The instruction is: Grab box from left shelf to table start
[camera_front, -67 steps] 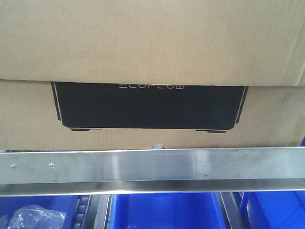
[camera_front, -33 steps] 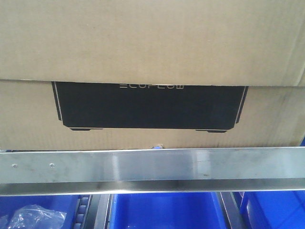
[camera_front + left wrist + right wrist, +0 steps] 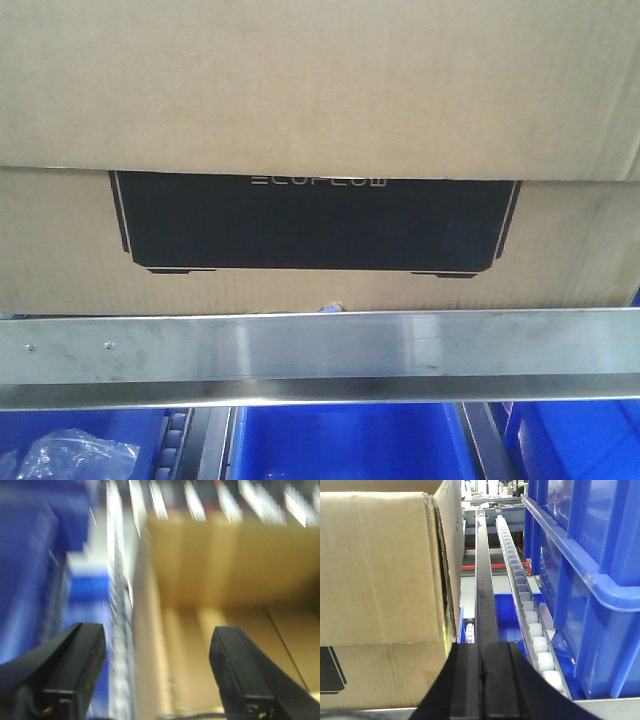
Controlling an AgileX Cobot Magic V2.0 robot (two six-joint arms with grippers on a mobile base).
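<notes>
The brown cardboard box (image 3: 320, 120) with its black ECOFLOW panel fills the front view, resting on the left shelf behind the steel front rail (image 3: 320, 345). In the blurred left wrist view my left gripper (image 3: 157, 645) is open, its black fingers (image 3: 80, 655) set wide with the box's left edge (image 3: 215, 580) ahead between them. In the right wrist view my right gripper (image 3: 481, 652) is shut with nothing in it, just right of the box's right corner (image 3: 385, 565). The table is out of view.
Blue plastic bins (image 3: 340, 445) sit below the rail, one holding a clear plastic bag (image 3: 70, 455). A tall blue bin (image 3: 585, 570) stands close on the right of my right gripper, with a white roller track (image 3: 525, 605) and a dark divider rail (image 3: 485, 590) between.
</notes>
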